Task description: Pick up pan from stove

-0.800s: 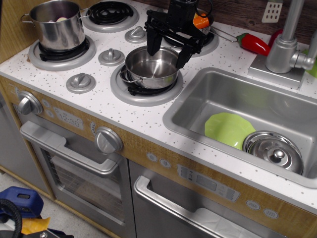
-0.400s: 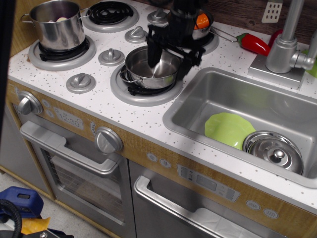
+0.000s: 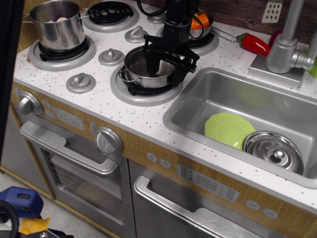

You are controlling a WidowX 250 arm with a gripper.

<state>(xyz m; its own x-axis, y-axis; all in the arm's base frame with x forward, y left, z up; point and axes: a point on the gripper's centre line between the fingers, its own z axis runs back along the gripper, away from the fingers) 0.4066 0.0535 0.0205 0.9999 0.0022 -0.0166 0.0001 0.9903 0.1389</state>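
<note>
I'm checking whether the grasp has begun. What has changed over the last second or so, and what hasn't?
The gripper has come down from above the pan; its open fingers now straddle the pan's right side, one inside the bowl, one outside the rim. No closing shows yet, and the pan sits unmoved on the front burner. The pot, green plate and lid stayed put.

Pan [image 3: 148,74] interior partly behind end effector [image 3: 165,67]; faucet [image 3: 290,39] top cropped
</note>
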